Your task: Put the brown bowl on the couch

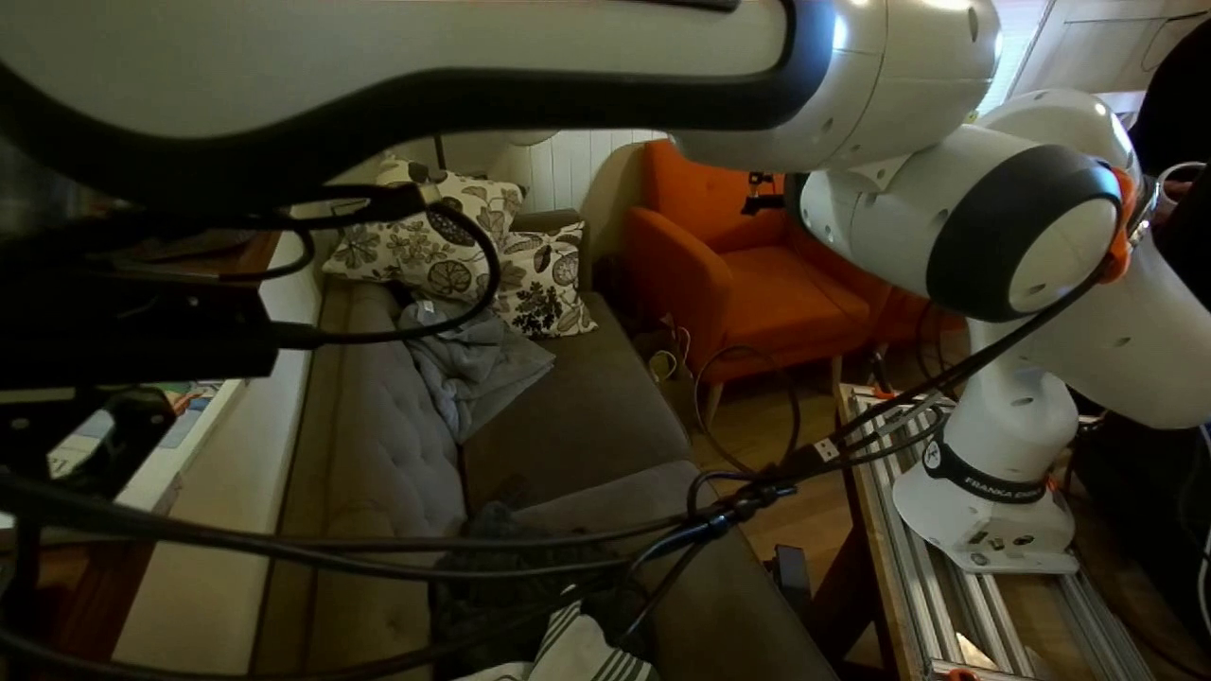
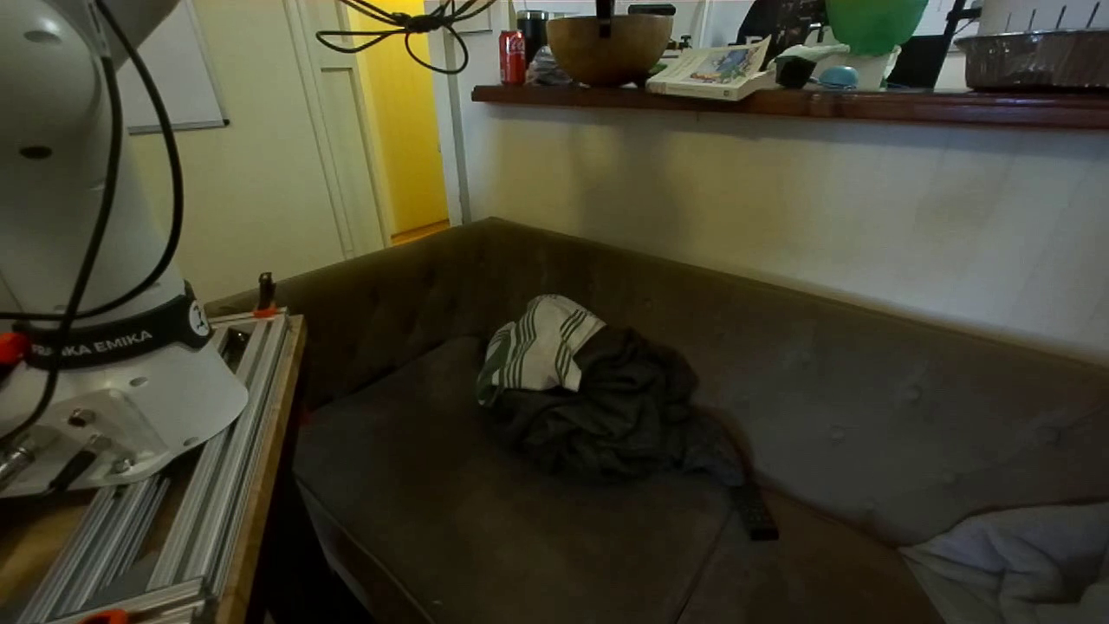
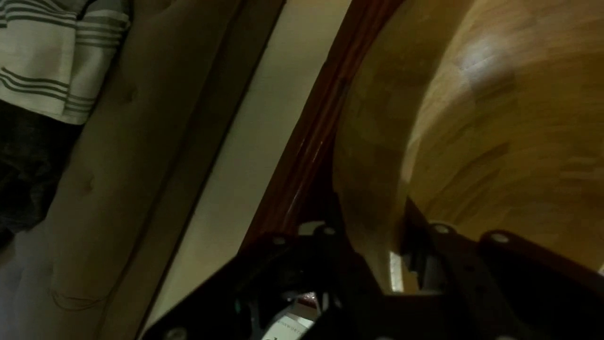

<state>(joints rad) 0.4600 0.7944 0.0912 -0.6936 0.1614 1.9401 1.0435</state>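
Note:
The brown bowl [image 2: 632,56] sits on the red-brown ledge behind the couch in an exterior view. It fills the right side of the wrist view [image 3: 509,141], where its light inside and outer wall show. My gripper [image 3: 373,208] straddles the bowl's near wall, one finger outside and one inside the rim. The fingers are drawn close together and look to be against the wall. One dark finger [image 2: 605,24] shows over the bowl's rim in an exterior view. The couch [image 1: 577,407] lies below the ledge, and also shows in an exterior view [image 2: 485,537] and the wrist view [image 3: 155,118].
The ledge [image 2: 866,108] also holds a red can [image 2: 512,56], a book [image 2: 710,74] and a foil tray [image 2: 1035,65]. A striped towel [image 2: 537,347], dark cloth [image 2: 624,425] and remote [image 2: 755,511] lie on the couch. Cables [image 1: 747,501] hang over it.

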